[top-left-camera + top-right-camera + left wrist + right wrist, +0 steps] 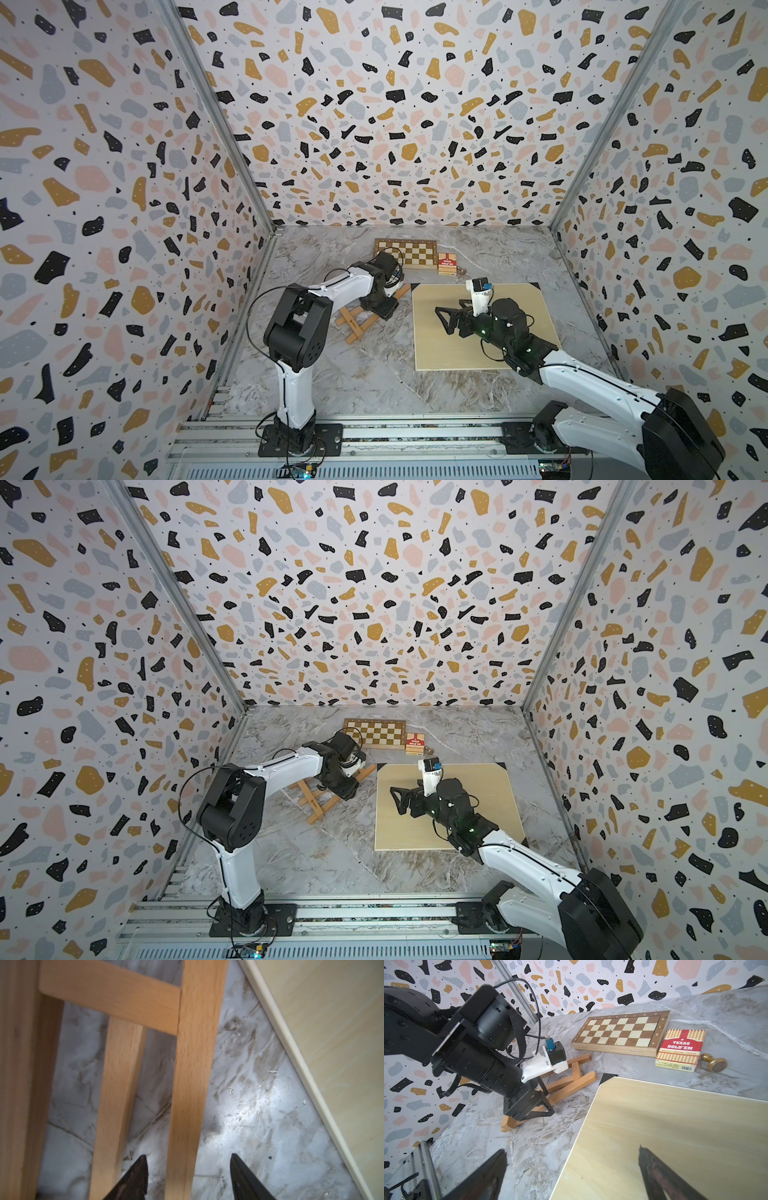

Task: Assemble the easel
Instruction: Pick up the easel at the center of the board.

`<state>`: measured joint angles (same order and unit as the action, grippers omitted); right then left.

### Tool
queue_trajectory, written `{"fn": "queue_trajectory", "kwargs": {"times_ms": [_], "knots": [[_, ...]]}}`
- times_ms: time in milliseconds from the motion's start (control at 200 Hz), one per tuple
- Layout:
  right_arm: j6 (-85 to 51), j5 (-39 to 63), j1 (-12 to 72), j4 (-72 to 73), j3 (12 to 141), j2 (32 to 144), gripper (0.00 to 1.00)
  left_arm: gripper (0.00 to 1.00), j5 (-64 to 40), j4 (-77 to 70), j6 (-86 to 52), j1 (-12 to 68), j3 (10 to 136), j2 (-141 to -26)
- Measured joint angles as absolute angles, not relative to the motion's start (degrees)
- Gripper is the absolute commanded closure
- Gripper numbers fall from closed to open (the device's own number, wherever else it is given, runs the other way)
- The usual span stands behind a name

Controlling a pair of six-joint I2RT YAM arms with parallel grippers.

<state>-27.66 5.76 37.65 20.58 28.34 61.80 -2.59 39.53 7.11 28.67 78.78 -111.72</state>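
- One wooden easel (581, 1081)
- One chessboard (618, 1031)
- One red card box (680, 1049)
- One brass knob (714, 1063)
- One pale board (675, 1126) with black corners
- Two grippers: left gripper (188, 1155), right gripper (572, 1148)
- Three speckled walls (395, 124)
- One marble table (374, 374)
- One metal base rail (415, 434)

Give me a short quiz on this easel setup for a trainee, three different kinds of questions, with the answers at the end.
1. True or false: the easel stands upright.
2. The left gripper has its fingertips on either side of: A an easel slat, B the chessboard, C the card box.
3. Fill in: the open right gripper hovers above the ____.
Key: 1 false, it lies flat on the marble table. 2 A. 3 pale board.
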Motion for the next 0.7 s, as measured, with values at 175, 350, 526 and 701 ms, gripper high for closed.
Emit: {"fn": "queue_trajectory", "kwargs": {"times_ms": [175, 350, 526, 701], "knots": [[-27.3, 4.9, 37.6, 20.6, 28.3, 61.7, 0.00, 0.54, -2.4, 39.9, 7.9, 28.7, 79.9, -113.5], [-27.1, 3.8, 37.6, 20.6, 28.3, 61.7, 0.00, 0.61, -2.4, 39.9, 8.2, 28.7, 79.9, -114.7], [-26.7, 2.7, 37.6, 20.6, 28.3, 61.7, 0.00, 0.68, -2.4, 39.9, 8.4, 28.7, 80.4, -115.4], [-26.5, 1.7, 37.6, 20.5, 28.3, 60.8, 0.00, 0.76, -2.2, 39.9, 8.8, 28.7, 80.6, -115.5]]}}
